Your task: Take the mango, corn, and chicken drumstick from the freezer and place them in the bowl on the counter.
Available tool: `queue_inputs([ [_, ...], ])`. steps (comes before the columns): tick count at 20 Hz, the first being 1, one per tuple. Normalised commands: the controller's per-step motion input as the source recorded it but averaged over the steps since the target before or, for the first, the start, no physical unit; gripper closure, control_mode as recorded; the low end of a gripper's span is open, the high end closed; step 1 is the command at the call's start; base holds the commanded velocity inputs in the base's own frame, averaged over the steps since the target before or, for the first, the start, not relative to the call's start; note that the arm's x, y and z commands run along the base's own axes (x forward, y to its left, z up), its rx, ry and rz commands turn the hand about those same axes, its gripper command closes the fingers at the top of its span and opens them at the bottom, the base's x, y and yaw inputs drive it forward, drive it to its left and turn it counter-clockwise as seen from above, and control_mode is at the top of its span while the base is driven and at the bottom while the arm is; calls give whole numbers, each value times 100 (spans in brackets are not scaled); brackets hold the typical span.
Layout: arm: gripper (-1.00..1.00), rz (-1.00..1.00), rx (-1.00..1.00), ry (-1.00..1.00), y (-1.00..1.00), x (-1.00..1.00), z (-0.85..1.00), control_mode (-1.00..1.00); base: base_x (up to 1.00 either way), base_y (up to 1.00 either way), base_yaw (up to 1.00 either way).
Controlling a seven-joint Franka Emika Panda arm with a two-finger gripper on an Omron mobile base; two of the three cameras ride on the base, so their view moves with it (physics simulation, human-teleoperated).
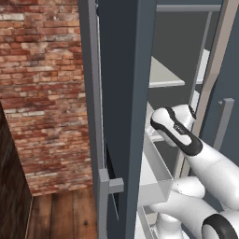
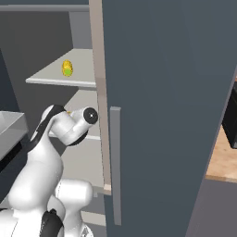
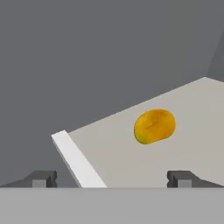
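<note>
One mango (image 3: 154, 126) on freezer (image 2: 166, 92) shelf, pincer (image 3: 113, 178) wide apart

The setting is a rendered home kitchen. A tall slate-grey freezer (image 1: 123, 93) stands open, with light grey shelves (image 2: 69, 74) inside holding food. Left of the freezer is a red brick wall (image 1: 46, 93) over wooden flooring (image 1: 63, 214). Right of the freezer, a wood-grain table (image 2: 224, 162) is partly visible, probably a worktop.
</note>
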Motion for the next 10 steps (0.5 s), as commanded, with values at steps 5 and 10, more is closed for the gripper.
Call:
queue_inputs([
  [5,-100,0,0,0,13,12,0,-100,0,0,0],
  [10,-100,0,0,0,20,13,0,-100,0,0,0],
])
